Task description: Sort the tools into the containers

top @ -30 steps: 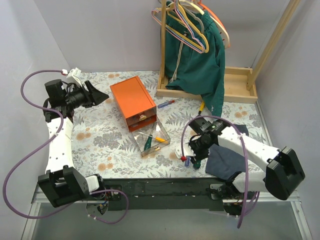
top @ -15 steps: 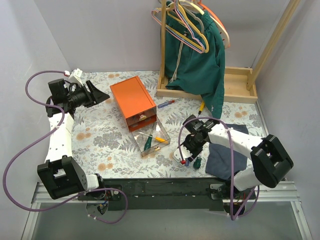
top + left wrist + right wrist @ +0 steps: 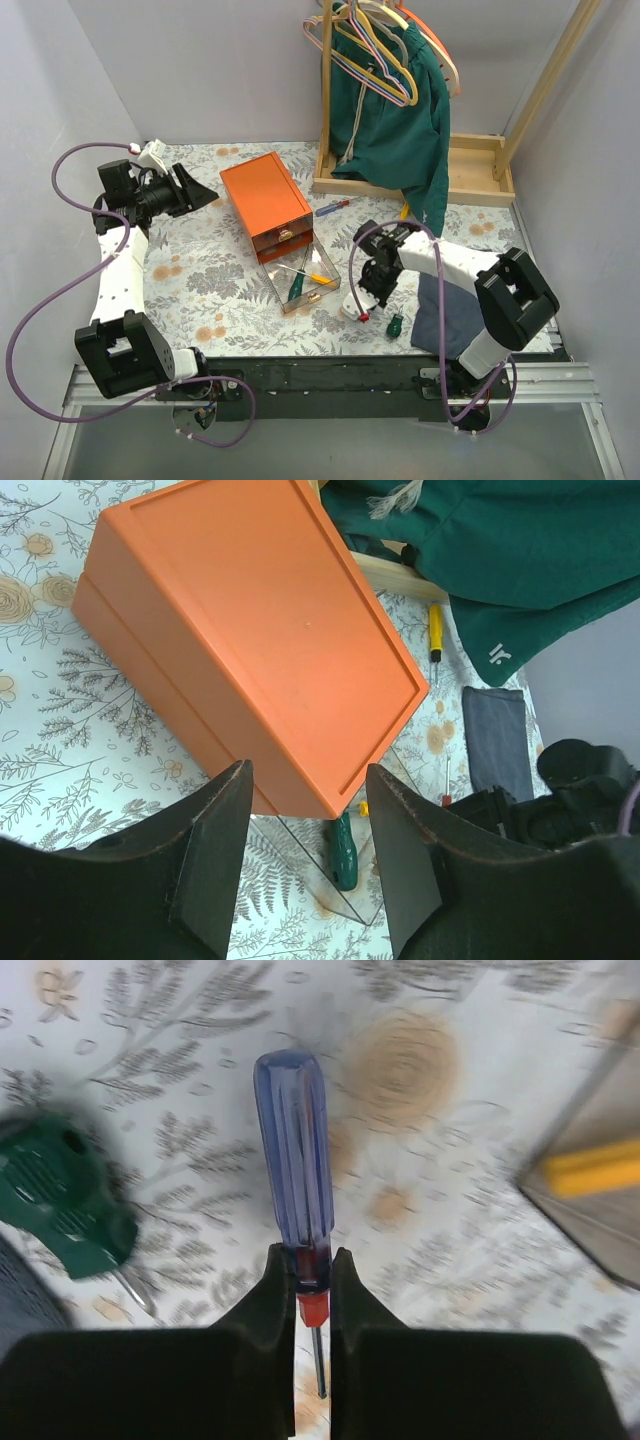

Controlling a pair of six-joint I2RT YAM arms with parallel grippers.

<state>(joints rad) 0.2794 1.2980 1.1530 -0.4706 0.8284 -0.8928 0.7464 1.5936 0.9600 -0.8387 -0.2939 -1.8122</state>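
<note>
My right gripper (image 3: 366,300) is shut on a blue-handled screwdriver (image 3: 292,1150) with a red collar and holds it just above the table, right of the open clear drawer (image 3: 325,262). A green-handled tool (image 3: 396,323) lies on the table beside it; it also shows in the right wrist view (image 3: 65,1200). The drawer holds a green-handled screwdriver (image 3: 344,842) and a yellow-handled tool (image 3: 590,1165). The orange cabinet (image 3: 265,198) stands behind the drawer. My left gripper (image 3: 200,190) is open and empty, left of the cabinet (image 3: 250,630).
A red-blue screwdriver (image 3: 333,207) and a yellow screwdriver (image 3: 403,212) lie near the wooden rack base (image 3: 480,185). Hangers and a green garment (image 3: 390,120) hang over it. A dark grey cloth (image 3: 450,310) lies under my right arm.
My right gripper has moved left towards the open drawer with the blue screwdriver in it, leaving the green-handled tool on the table. My left arm has shifted slightly.
</note>
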